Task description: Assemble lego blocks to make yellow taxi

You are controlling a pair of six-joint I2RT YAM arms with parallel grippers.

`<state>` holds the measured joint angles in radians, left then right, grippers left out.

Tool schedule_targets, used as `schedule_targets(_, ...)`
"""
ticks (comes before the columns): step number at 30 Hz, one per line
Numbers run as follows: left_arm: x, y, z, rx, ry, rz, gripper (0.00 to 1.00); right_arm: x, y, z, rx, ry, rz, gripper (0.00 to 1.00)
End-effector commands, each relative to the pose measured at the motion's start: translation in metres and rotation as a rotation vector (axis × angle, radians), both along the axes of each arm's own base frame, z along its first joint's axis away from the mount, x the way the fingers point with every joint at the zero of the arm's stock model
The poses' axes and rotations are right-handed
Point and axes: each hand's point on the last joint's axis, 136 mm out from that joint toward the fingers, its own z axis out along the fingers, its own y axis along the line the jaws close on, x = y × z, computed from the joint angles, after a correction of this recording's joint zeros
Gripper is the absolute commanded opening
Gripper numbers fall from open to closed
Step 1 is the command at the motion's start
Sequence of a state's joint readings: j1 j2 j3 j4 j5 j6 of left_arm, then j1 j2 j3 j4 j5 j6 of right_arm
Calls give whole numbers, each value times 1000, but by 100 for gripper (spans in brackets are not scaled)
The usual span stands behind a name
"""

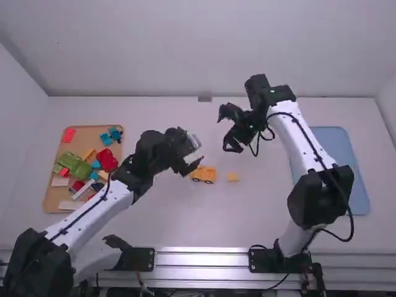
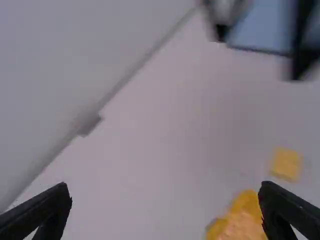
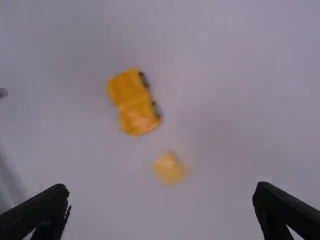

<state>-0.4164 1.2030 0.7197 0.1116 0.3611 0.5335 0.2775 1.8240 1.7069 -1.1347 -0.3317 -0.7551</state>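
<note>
White table (image 1: 173, 226), yellow taxi body (image 1: 203, 174) near its middle, pale yellow block (image 1: 232, 177) just beside, likely kept close for fitting; left hand (image 1: 197, 154) and right hand (image 1: 224, 132) above, fingers apart, empty, presumably leaving working room.

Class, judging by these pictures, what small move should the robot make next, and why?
Probably lower the right gripper to the loose yellow block. Its fingers are open and hold nothing, and the block lies apart from the yellow taxi body, so it seems the piece to add.
</note>
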Motion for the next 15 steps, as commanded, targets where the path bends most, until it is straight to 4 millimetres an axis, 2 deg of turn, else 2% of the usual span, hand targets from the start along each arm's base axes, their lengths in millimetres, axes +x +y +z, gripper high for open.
schedule_targets(1, -47, -27, 13, -57, -58, -386, 99, 9, -22, -19, -197, -94, 122, 99)
schedule_targets(3, -61, -28, 13, -86, -44, -471, 99, 13, -24, -21, -245, -121, 129, 99)
schedule_targets(4, -73, -26, 14, -114, -37, -549, 99, 22, -19, -20, -264, -179, 167, 99)
schedule_targets(6, -83, -22, 16, -143, -43, -612, 99, 17, -6, -19, -197, -180, 232, 99)
schedule_targets(8, -91, -13, 21, -201, -48, -667, 99, -6, 19, -9, 31, -169, 454, 99)
schedule_targets(11, -88, -4, 25, -257, -35, -676, 99, -31, 27, 9, 303, -203, 649, 99)
schedule_targets(13, -82, 0, 21, -274, -24, -669, 99, -37, 24, 21, 457, -240, 665, 99)
schedule_targets(15, -71, 1, 12, -277, -19, -660, 99, -35, 20, 27, 622, -269, 601, 99)
